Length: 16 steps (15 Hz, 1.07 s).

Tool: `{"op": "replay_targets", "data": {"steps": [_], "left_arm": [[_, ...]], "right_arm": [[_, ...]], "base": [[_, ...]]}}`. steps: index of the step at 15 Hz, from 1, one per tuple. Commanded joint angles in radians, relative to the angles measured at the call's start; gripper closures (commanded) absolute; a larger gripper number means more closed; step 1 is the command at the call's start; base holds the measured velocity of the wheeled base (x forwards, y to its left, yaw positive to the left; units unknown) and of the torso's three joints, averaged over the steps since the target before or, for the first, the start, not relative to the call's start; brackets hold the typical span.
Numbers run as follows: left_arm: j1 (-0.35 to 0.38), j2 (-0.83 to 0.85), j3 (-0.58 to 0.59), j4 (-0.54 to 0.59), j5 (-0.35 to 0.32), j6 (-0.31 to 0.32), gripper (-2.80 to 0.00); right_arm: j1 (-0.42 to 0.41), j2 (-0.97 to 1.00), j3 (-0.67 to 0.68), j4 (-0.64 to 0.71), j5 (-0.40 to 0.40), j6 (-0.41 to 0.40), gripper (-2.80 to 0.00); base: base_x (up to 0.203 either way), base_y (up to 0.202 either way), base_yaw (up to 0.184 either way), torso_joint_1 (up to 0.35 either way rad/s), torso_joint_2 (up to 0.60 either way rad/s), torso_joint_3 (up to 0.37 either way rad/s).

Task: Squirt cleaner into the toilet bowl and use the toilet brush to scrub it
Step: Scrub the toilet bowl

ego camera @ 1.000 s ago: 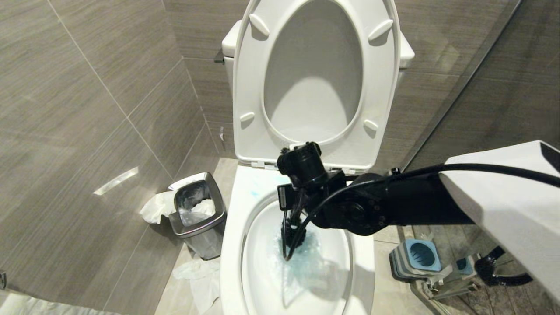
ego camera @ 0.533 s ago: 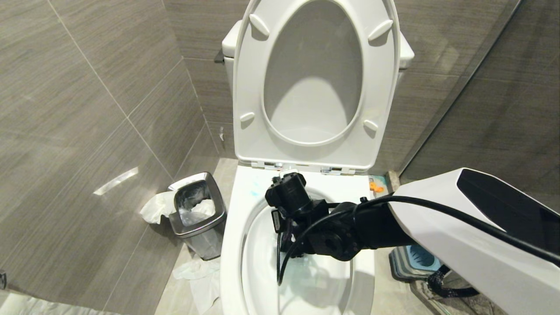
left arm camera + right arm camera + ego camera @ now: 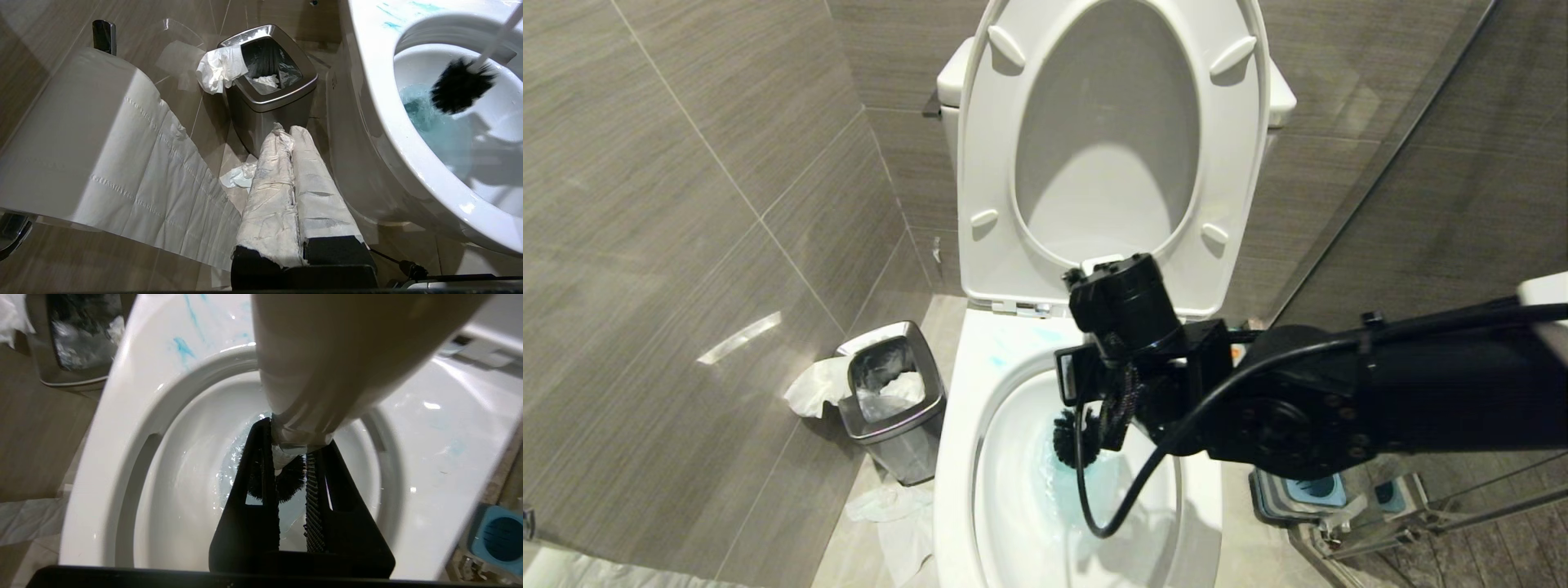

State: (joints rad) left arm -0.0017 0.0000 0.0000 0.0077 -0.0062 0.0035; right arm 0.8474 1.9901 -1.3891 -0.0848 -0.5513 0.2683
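Grey-tiled walls frame the toilet bowl [image 3: 956, 457] at lower centre, where the right hand [image 3: 291, 465] pinches the toilet brush [image 3: 459, 85], bristles angled down into the cleaner [image 3: 433, 126] for scrubbing.

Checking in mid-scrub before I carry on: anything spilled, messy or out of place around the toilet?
Yes. Teal cleaner smears sit on the bowl's flat rim, outside the basin. Tissue hangs over the edge of the bin, and more paper lies on the floor beside it. The brush itself is in the bowl, as expected.
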Motion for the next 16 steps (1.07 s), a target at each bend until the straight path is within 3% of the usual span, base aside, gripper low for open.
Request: {"op": "replay_targets", "data": {"steps": [1, 6, 16], "left_arm": [[0.000, 0.002, 0.003, 0.000, 0.000, 0.000, 0.00], [0.000, 0.002, 0.002, 0.000, 0.000, 0.001, 0.00], [0.000, 0.002, 0.003, 0.000, 0.000, 0.000, 0.00]], "right_arm": [[0.005, -0.184, 0.075, 0.028, -0.004, 0.001, 0.00], [0.004, -0.201, 0.178, 0.027, -0.006, 0.004, 0.00], [0.013, 0.061, 0.173, -0.131, -0.001, -0.024, 0.00]], "base": [[0.000, 0.000, 0.000, 0.000, 0.00, 0.000], [0.000, 0.000, 0.000, 0.000, 0.00, 0.000], [0.000, 0.000, 0.000, 0.000, 0.00, 0.000]]}}
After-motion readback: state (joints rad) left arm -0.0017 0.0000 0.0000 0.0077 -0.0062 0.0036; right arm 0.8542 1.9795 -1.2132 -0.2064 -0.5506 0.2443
